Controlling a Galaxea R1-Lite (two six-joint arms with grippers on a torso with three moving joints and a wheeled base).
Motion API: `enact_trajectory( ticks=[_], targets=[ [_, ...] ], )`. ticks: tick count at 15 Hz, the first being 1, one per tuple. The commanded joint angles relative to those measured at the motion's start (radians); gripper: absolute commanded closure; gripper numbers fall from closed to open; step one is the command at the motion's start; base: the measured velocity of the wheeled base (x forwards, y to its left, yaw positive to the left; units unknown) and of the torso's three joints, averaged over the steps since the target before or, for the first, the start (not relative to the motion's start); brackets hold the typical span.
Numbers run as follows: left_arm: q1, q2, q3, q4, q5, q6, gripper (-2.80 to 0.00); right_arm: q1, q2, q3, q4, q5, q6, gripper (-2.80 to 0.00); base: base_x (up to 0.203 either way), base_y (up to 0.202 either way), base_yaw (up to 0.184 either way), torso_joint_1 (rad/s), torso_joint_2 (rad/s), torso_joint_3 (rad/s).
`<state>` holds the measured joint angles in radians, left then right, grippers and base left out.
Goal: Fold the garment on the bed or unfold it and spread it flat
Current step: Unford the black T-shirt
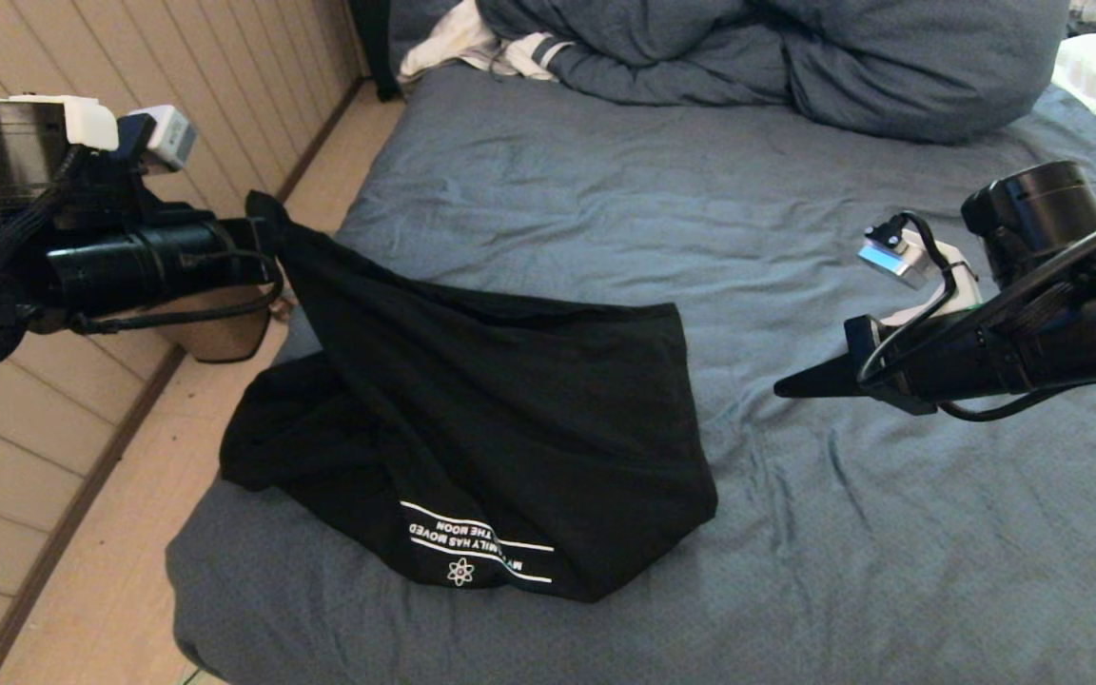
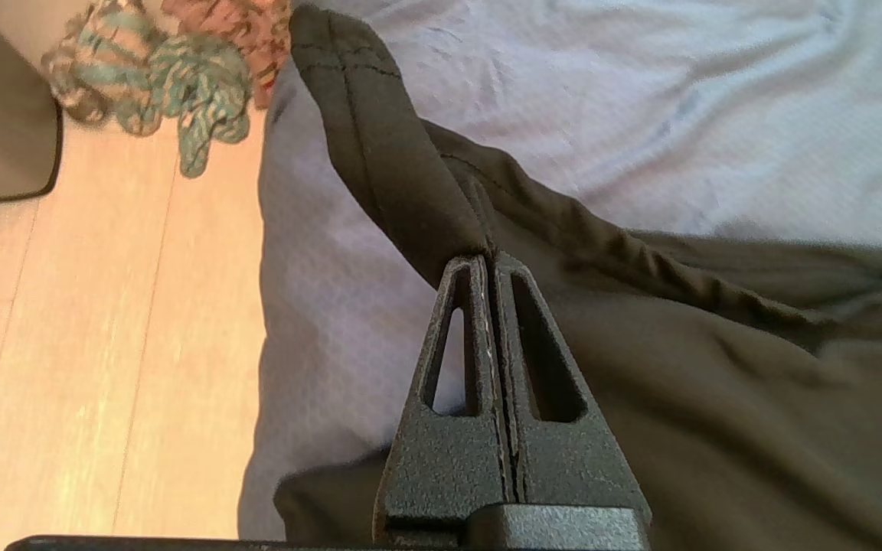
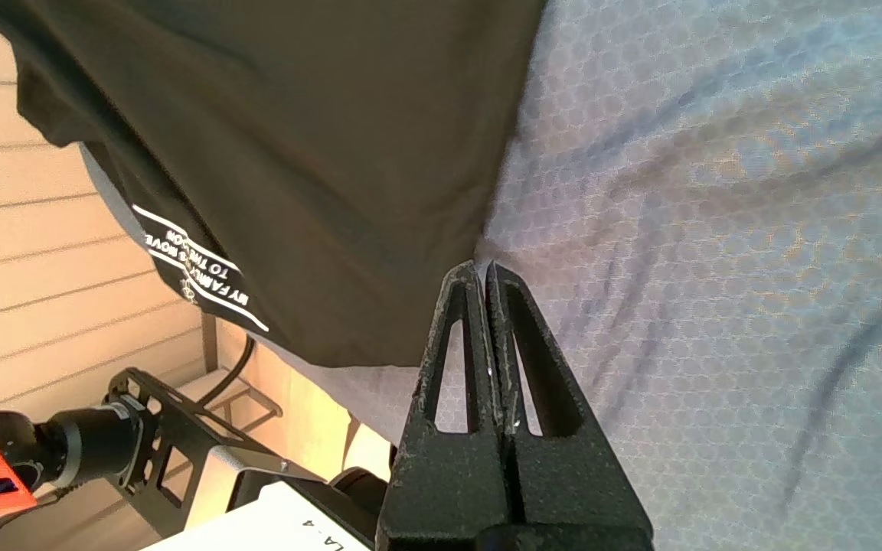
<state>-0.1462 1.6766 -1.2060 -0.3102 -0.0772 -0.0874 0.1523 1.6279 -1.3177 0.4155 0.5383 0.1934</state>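
The left tool is found clamped on a hemmed edge of the garment, the fingers pressed together with black cloth pinched at their tips. In the head view this tool is held raised beside the left edge of the bed, above the wooden floor, and the gripped corner is lifted clear of the sheet. From that corner the cloth is drawn down in a taut slope to the bulk of the garment, which is lying bunched on the near left part of the bed, with a fold overhanging the left edge. White lettering is seen upside down along the near hem.

The seam stitching on the gripped edge is recorded only in the left wrist view, as is a heap of patterned knitted fabric on the floor beside the bed.

The right tool is held above bare sheet to the right of the garment, apart from it. Its fingers are confirmed together and empty in the right wrist view, where the garment's right edge is lying just beyond the tips.

A bulky blue duvet and white striped clothing are noted at the far end of the bed, in the head view alone.
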Motion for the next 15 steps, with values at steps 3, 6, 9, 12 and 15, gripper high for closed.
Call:
enact_trajectory(
  ticks=[3,6,9,12,15],
  targets=[
    [-0.023,-0.043,0.117,-0.098,-0.003,0.002,0.0,0.004,0.014,-0.002,0.001,0.001,0.0,0.0,0.0,0.0,0.0,0.0,0.0,0.0],
    [-0.029,-0.032,0.118,-0.098,-0.006,0.001,0.0,0.017,0.105,-0.077,0.004,-0.009,0.002,0.0,0.0,0.0,0.0,0.0,0.0,0.0],
    [-0.04,-0.016,0.108,-0.099,-0.007,0.0,0.0,0.024,0.207,-0.193,0.003,-0.052,0.001,0.0,0.0,0.0,0.0,0.0,0.0,0.0],
    [-0.056,0.0,0.105,-0.099,-0.009,0.0,0.0,0.031,0.29,-0.32,0.011,-0.068,0.004,-2.8,0.0,0.0,0.0,0.0,0.0,0.0],
    [-0.066,0.012,0.102,-0.102,-0.009,0.0,0.0,0.04,0.39,-0.443,0.014,-0.098,0.005,-2.8,0.0,0.0,0.0,0.0,0.0,0.0]
  ],
)
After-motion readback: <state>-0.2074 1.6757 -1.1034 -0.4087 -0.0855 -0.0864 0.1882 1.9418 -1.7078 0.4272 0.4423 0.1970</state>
